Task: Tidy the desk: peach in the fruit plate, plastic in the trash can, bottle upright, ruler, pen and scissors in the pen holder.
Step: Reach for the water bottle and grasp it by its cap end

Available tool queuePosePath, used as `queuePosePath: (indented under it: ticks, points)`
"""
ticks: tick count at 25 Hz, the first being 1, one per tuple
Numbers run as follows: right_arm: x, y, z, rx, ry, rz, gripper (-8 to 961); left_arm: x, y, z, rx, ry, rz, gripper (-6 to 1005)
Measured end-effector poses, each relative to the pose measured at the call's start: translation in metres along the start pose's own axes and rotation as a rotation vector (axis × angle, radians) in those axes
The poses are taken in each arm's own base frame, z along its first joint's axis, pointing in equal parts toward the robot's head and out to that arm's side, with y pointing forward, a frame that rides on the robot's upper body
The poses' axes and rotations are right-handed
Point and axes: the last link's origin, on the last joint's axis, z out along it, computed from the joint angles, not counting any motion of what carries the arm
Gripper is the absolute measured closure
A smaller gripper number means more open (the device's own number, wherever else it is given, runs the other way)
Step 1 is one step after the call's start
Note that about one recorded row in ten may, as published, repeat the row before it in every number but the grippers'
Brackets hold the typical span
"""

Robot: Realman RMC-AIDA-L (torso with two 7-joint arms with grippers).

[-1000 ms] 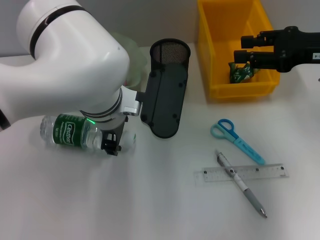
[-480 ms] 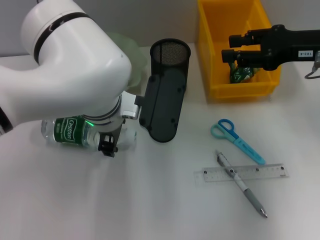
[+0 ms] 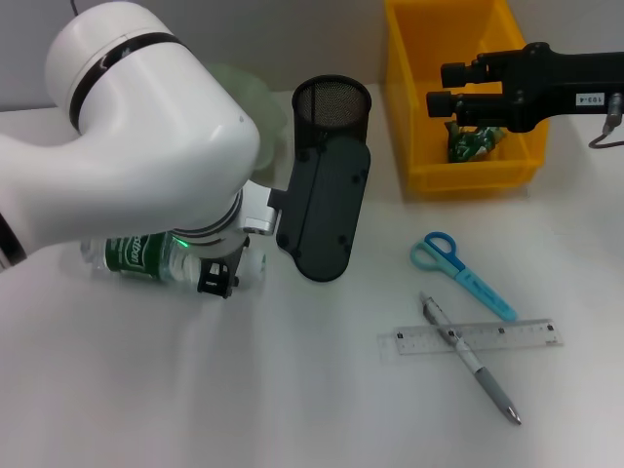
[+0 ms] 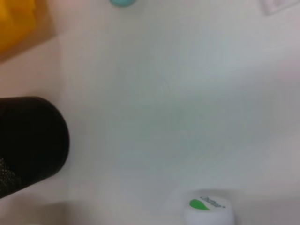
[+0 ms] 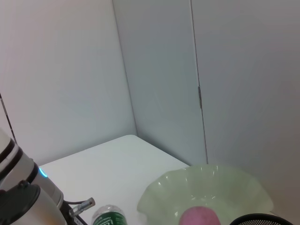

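Righting the bottle appears to be the step in hand: the left gripper sits at the cap end of the clear plastic bottle with a green label, which lies on its side; whether its fingers clench cannot be told. Next comes a firm grasp and tilt upright. Farther off, the right gripper hangs released over the yellow plastic bin, which holds a green wrapper. The pale green fruit plate holds the pink peach; the black mesh pen holder seems empty.
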Motion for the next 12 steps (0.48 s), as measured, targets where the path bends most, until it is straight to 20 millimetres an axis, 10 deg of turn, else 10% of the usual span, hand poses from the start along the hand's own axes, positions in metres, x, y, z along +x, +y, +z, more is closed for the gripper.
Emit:
queuePosePath:
  ticks: [12]
  points:
    - [-0.0039, 0.002, 0.0021, -0.004, -0.017, -0.006, 439, -0.0015, 0.003, 0.0018, -0.008, -0.003, -0.012, 582]
